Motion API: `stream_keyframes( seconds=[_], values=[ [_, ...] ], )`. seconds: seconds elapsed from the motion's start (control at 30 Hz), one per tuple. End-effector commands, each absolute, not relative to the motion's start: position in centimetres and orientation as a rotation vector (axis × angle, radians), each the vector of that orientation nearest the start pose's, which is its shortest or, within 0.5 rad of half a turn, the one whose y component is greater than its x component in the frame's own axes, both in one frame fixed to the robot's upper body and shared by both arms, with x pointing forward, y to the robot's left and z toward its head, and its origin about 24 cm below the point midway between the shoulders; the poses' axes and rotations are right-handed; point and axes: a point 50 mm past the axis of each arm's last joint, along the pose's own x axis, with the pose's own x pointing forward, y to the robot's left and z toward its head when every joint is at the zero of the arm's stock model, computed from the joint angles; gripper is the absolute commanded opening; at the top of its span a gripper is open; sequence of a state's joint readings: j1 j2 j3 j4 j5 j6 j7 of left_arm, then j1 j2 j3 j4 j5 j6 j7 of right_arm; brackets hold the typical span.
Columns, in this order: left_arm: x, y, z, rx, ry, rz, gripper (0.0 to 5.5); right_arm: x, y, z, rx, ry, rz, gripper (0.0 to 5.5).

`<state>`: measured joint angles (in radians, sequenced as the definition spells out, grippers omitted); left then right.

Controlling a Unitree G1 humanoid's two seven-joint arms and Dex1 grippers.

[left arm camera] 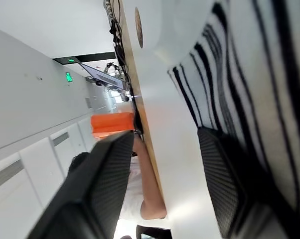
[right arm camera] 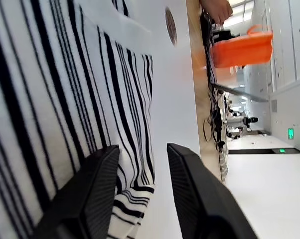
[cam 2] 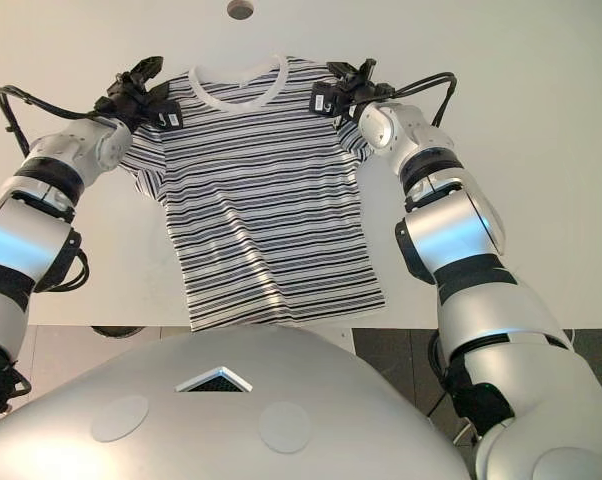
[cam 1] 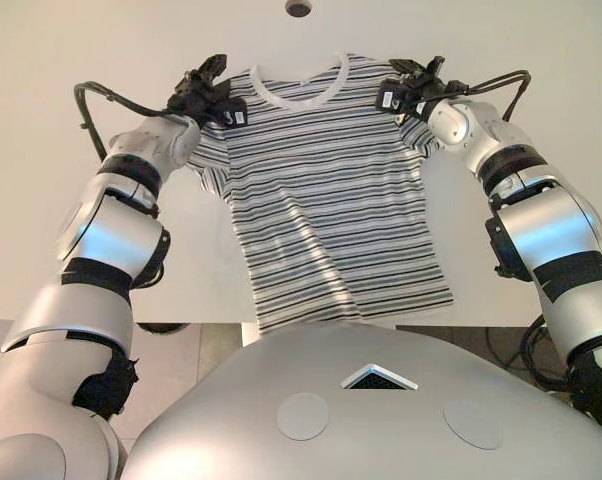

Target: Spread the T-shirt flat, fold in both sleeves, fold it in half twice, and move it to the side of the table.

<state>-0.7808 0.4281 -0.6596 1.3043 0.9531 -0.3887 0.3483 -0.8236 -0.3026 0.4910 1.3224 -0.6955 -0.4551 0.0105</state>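
Observation:
The black-and-white striped T-shirt point(cam 1: 326, 200) lies face up and spread on the white table point(cam 1: 541, 60). Its white collar points away from me and its hem reaches the table's near edge. Both short sleeves lie out to the sides. My left gripper point(cam 1: 213, 78) rests at the shirt's left shoulder, open, with one finger point(left arm camera: 225, 184) on the striped cloth and the other over bare table. My right gripper point(cam 1: 413, 82) is at the right shoulder, also open, and its fingers point(right arm camera: 85, 199) straddle the edge of the cloth.
A round cable hole point(cam 1: 298, 8) sits in the table just beyond the collar. Bare tabletop extends to the left point(cam 1: 41, 60) and right of the shirt. An orange bin point(right arm camera: 242, 47) stands in the room past the table's far edge.

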Motion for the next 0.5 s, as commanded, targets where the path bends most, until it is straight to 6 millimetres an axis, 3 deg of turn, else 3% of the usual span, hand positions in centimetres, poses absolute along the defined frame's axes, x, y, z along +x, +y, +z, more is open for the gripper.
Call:
stream_keyframes(
  seconds=[0.03, 0.23, 0.3, 0.43, 0.5],
  values=[
    [34.1, 18.8, 0.3, 1.74, -0.076, -0.535, 2.38, 35.4, -16.3, 1.3, -1.293, 0.174, 0.614, 1.82],
    [34.8, 18.4, 1.2, 1.787, -0.142, -0.457, 2.38, 35.3, -17.6, 1.3, -1.332, 0.202, 0.591, 1.82],
    [35.4, 18.0, 2.3, 1.729, -0.193, -0.39, 2.38, 35.3, -18.0, 1.4, -1.343, 0.205, 0.581, 1.82],
    [36.6, 17.3, 8.9, 1.225, -0.522, -0.161, 2.38, 35.0, -19.5, 2.6, -1.263, 0.095, 0.555, 1.82],
    [34.6, 16.6, 11.2, 1.037, -0.722, -0.224, 2.38, 34.4, -21.0, 3.8, -1.185, -0.008, 0.53, 1.82]
  ],
)
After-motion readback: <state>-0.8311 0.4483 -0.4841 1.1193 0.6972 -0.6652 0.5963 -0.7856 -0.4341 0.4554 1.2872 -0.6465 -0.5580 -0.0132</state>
